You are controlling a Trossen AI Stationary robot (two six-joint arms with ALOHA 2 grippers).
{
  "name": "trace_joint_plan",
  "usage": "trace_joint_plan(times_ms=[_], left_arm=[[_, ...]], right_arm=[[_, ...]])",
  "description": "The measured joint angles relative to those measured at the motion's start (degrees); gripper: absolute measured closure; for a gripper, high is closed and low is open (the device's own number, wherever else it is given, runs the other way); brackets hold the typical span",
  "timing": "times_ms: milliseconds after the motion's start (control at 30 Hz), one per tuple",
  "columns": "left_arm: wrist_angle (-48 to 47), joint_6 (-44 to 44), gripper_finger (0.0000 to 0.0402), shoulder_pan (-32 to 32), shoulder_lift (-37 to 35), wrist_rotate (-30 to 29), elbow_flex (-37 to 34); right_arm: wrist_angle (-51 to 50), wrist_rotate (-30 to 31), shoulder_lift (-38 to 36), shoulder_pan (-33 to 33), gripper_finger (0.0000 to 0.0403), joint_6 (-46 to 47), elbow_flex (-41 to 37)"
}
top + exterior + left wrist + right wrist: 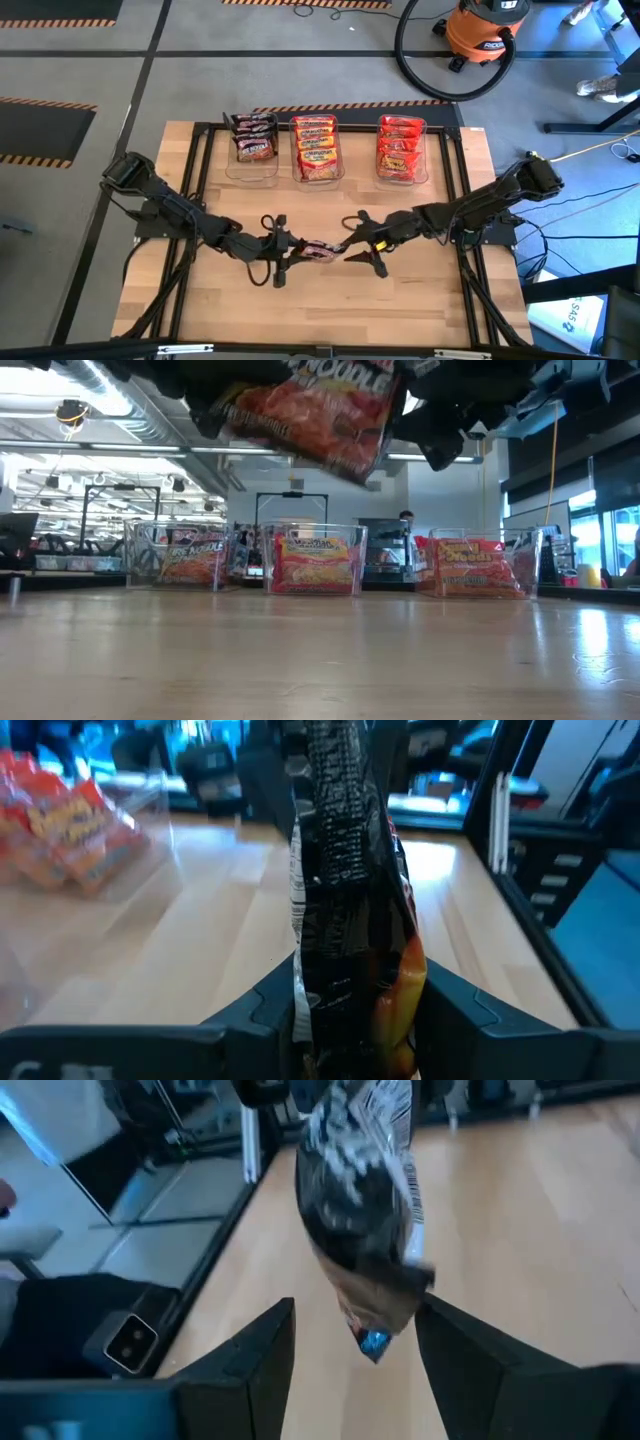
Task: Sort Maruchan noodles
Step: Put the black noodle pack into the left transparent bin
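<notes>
Low view cuts off both arms at its upper edge — black gripper fingers show there, a red-and-white packet point(315, 410) hanging among them, clear above the worktop point(320, 660). Seen from above, the packet sits mid-worktop, in front of three clear tubs point(318, 150) filled with sorted packets. The left claw point(283, 250) is clamped on the packet's end; the left wrist view shows it pinched edge-on between both fingers point(250, 1010). The right claw point(355, 248) is open at the packet's other end — the tip hangs between its fingers, apart from them.
</notes>
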Motion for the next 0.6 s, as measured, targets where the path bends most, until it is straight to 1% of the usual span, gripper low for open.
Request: trace_joint_plan(times_ms=[67,233,300,367,467,600], left_arm=[[2.2,1.0,0.0271,0.3,0.0,0.0,0.0],[6.5,3.1,0.0271,0.6,0.0,-0.2,0.0],[7.4,3.5,0.0270,0.8,0.0,-0.1,0.0],[8.6,3.6,0.0270,0.9,0.0,-0.2,0.0],[10.0,3.9,0.0270,1.2,0.0,-0.2,0.0],[11.2,3.9,0.0270,1.7,0.0,-0.6,0.0]], right_arm=[[4.2,-0.1,0.0,0.0,0.0219,0.4,-1.7],[5.0,0.6,0.1,0.0,0.0218,0.4,-1.9],[5.3,1.1,0.1,-0.1,0.0210,0.5,-1.9],[6.0,3.1,0.1,-0.1,0.0190,0.6,-1.8],[7.2,6.7,0.1,-0.1,0.0147,1.2,-1.8],[11.0,8.0,0.4,-0.1,0.0096,0.3,-1.8]])
